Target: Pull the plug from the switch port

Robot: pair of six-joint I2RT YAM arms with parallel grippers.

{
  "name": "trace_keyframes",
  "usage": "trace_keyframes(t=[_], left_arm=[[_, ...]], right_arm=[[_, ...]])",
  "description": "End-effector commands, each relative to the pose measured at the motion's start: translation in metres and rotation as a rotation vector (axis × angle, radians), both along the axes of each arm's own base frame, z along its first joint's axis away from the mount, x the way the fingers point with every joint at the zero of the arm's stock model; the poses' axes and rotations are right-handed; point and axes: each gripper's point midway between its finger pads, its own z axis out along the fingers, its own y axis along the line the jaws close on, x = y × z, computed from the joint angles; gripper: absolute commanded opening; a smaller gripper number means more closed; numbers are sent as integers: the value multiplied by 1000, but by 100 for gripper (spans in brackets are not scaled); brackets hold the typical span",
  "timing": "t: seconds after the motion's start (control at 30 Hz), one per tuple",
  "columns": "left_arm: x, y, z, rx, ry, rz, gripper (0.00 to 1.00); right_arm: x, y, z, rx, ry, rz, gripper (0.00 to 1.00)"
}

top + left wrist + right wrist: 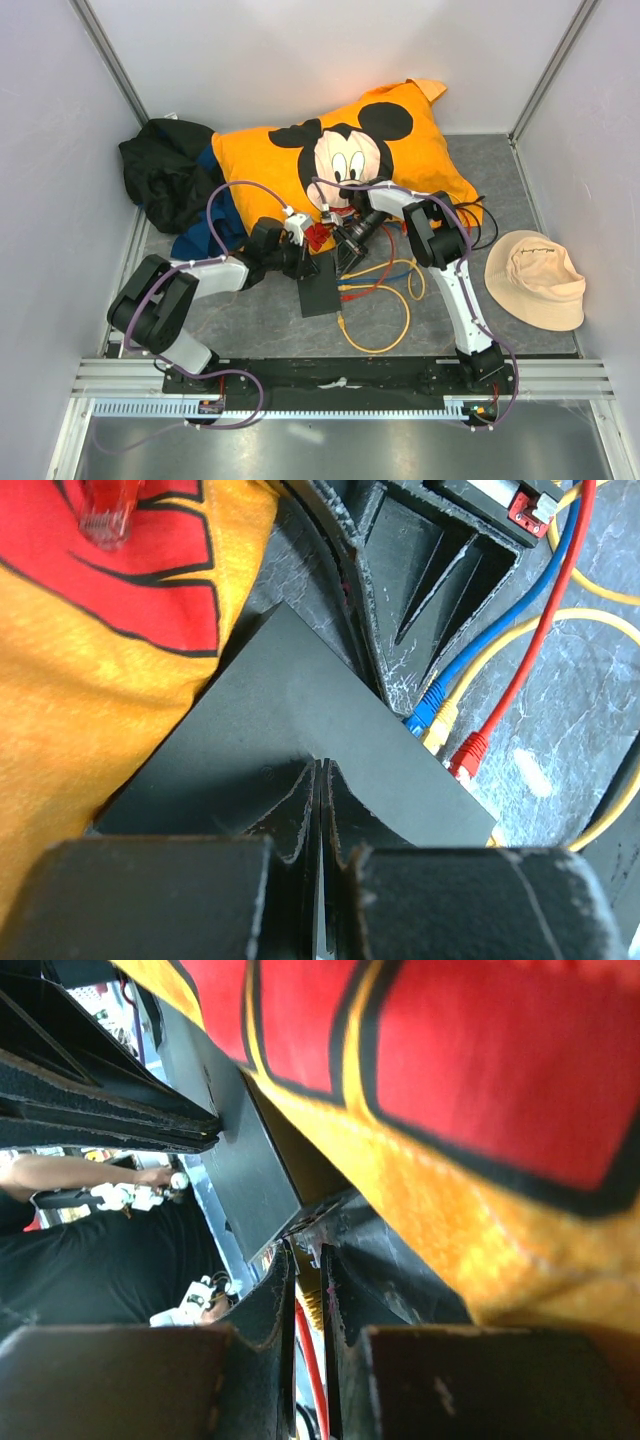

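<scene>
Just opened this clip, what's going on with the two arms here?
The left gripper, jaws shut, rests on top of the switch beside the orange pillow, apparently pinning it. The right gripper is at the port edge, jaws nearly together; whether they grip anything is unclear. The blue plug, yellow plug and red plug all sit in their ports.

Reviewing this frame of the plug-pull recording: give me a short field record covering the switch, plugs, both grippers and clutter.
switch: flat black box, one side against the orange cushion
plugs: blue plug, yellow plug, red plug, side by side at one edge, apparently seated
left gripper: shut, tips on the switch's top
right gripper: jaws narrow, near the plug edge; grip unclear
clutter: black cloth heap, beige hat
</scene>
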Motion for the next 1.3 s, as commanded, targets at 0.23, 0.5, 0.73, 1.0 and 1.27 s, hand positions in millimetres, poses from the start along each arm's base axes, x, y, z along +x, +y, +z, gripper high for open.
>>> trace_keyframes(t=[0.23, 0.5, 0.73, 1.0, 1.27], left_arm=[[-37, 25, -64, 244, 151, 0, 2], [-37, 24, -67, 264, 142, -1, 2], [-38, 23, -67, 261, 136, -5, 2], [-37, 21, -64, 257, 116, -11, 2], [-37, 21, -59, 244, 85, -18, 2]], right_arm=[[11, -83, -90, -289, -214, 242, 0], [3, -100, -93, -292, -201, 348, 1], [1, -105, -94, -292, -195, 353, 1], [48, -78, -53, -221, -378, 265, 0], [98, -5, 96, 133, -614, 80, 1]])
